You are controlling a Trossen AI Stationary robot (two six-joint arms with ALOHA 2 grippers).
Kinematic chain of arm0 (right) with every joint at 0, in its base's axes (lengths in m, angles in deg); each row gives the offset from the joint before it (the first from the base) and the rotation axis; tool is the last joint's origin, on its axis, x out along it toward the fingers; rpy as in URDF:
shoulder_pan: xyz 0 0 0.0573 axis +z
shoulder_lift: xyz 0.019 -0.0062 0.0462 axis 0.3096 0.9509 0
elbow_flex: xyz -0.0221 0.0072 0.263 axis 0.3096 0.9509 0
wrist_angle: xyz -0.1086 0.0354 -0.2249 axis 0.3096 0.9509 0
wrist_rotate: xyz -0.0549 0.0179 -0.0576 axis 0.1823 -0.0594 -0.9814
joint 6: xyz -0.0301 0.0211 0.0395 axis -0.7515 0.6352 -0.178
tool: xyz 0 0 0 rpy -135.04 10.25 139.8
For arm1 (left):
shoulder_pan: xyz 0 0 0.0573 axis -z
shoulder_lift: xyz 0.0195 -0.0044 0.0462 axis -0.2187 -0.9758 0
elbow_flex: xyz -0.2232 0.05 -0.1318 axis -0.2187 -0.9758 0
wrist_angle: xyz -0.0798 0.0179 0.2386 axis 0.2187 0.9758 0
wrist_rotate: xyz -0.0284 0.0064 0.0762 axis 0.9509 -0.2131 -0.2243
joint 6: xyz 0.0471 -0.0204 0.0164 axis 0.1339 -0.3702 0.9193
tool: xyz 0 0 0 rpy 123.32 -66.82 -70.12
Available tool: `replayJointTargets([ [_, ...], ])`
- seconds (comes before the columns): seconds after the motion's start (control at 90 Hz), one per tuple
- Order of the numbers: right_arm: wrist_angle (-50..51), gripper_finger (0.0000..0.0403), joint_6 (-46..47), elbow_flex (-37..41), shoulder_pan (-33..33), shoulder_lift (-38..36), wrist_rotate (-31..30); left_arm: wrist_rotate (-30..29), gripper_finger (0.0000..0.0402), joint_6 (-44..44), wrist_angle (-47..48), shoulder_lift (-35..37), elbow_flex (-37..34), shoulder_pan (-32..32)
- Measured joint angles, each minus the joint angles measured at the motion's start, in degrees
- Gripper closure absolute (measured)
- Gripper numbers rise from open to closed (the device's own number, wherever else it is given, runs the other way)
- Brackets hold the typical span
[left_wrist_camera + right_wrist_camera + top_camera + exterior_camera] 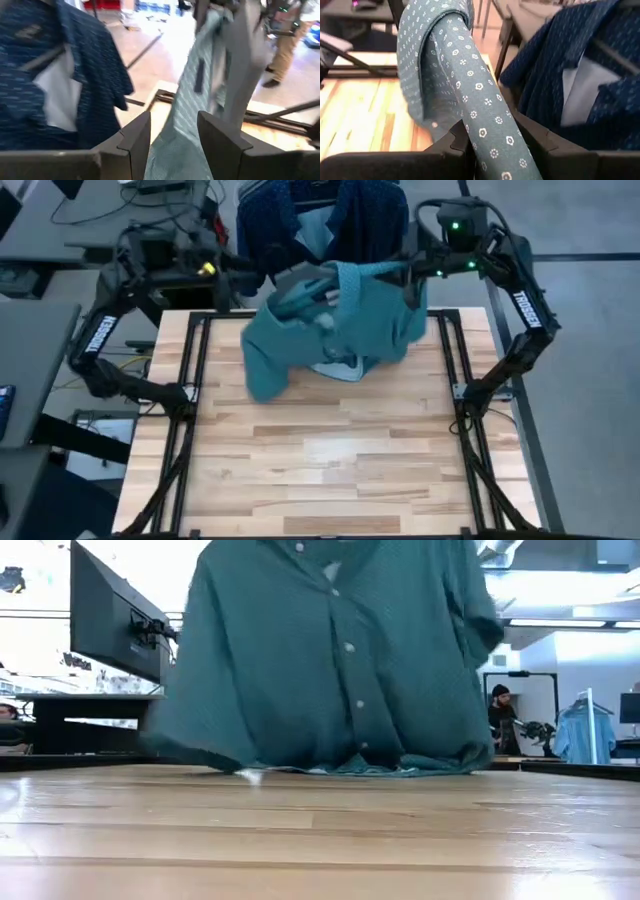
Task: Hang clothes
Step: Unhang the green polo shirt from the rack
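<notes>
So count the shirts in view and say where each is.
2. The teal shirt is held up over the table's far end by the left gripper and right gripper. The navy shirt hangs beyond the table. Others may be hidden.

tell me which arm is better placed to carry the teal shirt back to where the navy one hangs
Right, though narrowly. The right gripper is shut on the teal shirt close beside the hanging navy shirt. The left gripper also has cloth between its fingers but looks looser.
</notes>
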Motion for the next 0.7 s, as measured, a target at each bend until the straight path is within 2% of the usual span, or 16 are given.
replayJointTargets([
  [0.267,1.16,0.0311,-1.76,0.01,-1.13,0.09,-0.28,-0.01,0.0256,0.74,-3.36,-0.79,-0.02,6.04],
  [0.433,0.95,0.0311,-3.05,0.00,-0.98,0.08,-0.03,-0.46,0.0256,-0.10,-7.68,-1.32,0.04,7.29],
  [0.533,0.60,0.0311,-3.24,0.00,-0.38,0.08,-0.14,-2.56,0.0256,-1.20,-7.84,-2.74,0.02,7.62],
  [0.7,0.97,0.0311,-3.13,0.02,-0.37,0.10,-0.49,-2.71,0.0256,-2.36,-7.93,-4.75,0.02,7.99],
])
